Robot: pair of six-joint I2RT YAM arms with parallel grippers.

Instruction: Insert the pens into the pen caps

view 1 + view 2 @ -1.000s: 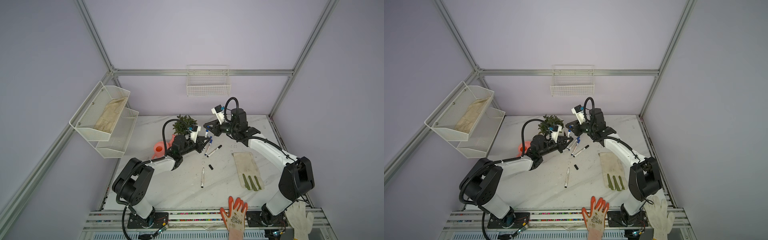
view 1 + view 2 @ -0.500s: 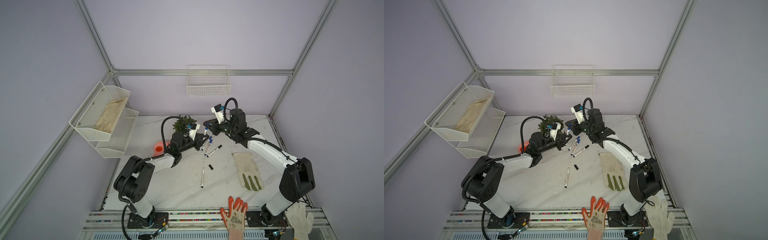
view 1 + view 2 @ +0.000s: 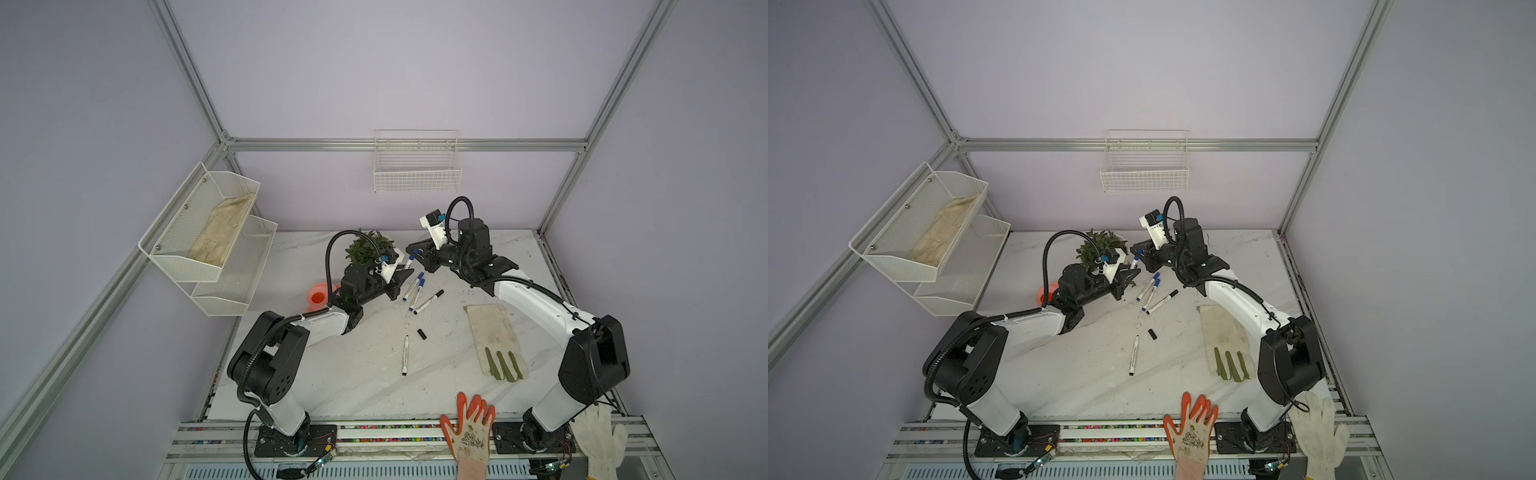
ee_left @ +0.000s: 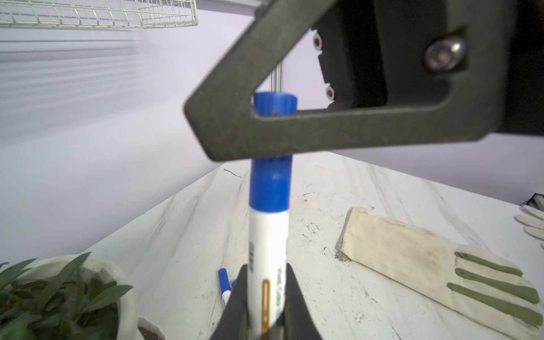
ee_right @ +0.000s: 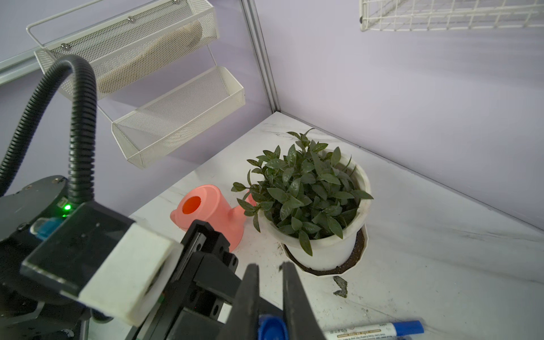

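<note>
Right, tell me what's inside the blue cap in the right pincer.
The white pen, gripped by the left pincer, runs into the blue cap. Its tip is hidden inside; the right pincer covers the cap's middle.

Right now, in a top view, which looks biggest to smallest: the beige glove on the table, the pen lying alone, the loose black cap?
1. Beige work glove
2. Lone pen
3. Loose black cap
None is much nearer the camera.

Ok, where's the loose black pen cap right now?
In both top views the black pen cap lies on the marble table, just right of a lone pen and left of the beige glove.
</note>
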